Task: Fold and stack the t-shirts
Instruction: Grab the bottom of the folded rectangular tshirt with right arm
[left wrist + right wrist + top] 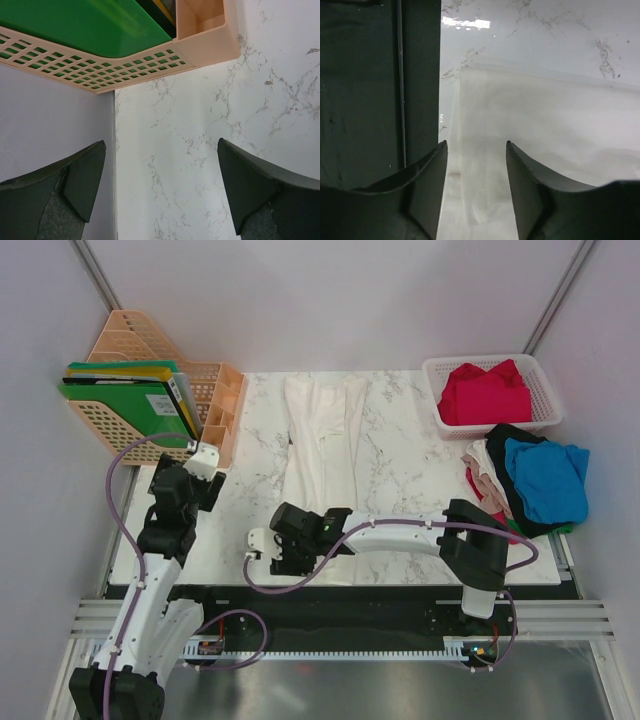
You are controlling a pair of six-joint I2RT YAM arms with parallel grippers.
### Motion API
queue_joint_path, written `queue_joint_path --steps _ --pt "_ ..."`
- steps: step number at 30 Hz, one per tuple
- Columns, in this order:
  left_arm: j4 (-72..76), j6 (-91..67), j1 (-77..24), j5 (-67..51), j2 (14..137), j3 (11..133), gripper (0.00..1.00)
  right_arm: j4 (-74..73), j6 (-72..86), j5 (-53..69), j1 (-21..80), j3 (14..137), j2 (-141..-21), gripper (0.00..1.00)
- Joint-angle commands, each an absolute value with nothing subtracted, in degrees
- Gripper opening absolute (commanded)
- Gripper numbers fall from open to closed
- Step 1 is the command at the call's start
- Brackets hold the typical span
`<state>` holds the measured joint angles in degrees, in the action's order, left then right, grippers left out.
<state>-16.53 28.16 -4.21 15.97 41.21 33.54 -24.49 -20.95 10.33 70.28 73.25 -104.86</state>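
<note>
A large white t-shirt (322,435), folded into a long narrow strip, lies down the middle of the marble table (410,470). My right gripper (272,558) is low over the shirt's near end at the table's front edge. In the right wrist view its fingers (476,145) stand partly apart with white cloth (545,130) between and beyond them. My left gripper (207,452) is open and empty above the table's left edge; its wrist view (161,150) shows bare marble. A red t-shirt (485,392) lies in the basket. Blue (545,475), black (508,438) and beige (487,475) shirts are piled at the right.
A white mesh basket (432,375) stands at the back right. An orange file rack (222,390) holding green folders (120,400) stands at the back left, close ahead of my left gripper; it also shows in the left wrist view (200,47). The black front rail (370,90) borders the table.
</note>
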Motion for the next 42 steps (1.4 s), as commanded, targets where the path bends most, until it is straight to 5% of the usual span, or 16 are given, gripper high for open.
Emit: queue_joint_path --steps 1,14,21,26,31,33,34,38,42 --pt "-14.06 28.21 -3.78 15.38 40.52 33.13 1.0 -24.52 -21.44 8.62 70.31 70.59 -100.9 0.61" --pt "-15.91 26.81 -3.69 13.8 38.94 32.78 1.0 -10.38 -16.96 -14.39 58.19 61.88 -89.4 0.7" --pt "-17.57 26.98 -3.69 10.73 40.08 32.52 1.0 -11.06 -18.72 -19.6 48.7 65.02 -86.38 0.84" --pt "-19.16 27.16 -3.78 7.65 41.57 33.22 1.0 -20.45 -18.11 -15.22 42.29 72.22 -91.56 0.96" --pt "-23.98 28.04 -3.78 0.64 44.03 34.8 1.0 -48.42 -20.28 20.74 29.56 88.47 -103.33 0.98" --pt "-26.44 28.47 -3.78 -2.79 46.05 35.51 1.0 -53.85 -22.06 25.12 28.04 94.9 -109.67 0.98" --pt "-35.24 29.78 -3.78 -15.08 49.8 39.16 1.0 -54.83 -20.49 25.92 26.64 100.23 -114.04 0.98" --pt "-42.17 29.97 -3.69 -23.54 54.57 43.85 1.0 -54.5 -18.82 22.08 26.54 105.79 -116.1 0.98" --pt "-44.12 30.76 -3.69 -28.3 57.04 47.63 1.0 -38.74 -16.0 6.97 26.63 103.81 -113.56 0.98"
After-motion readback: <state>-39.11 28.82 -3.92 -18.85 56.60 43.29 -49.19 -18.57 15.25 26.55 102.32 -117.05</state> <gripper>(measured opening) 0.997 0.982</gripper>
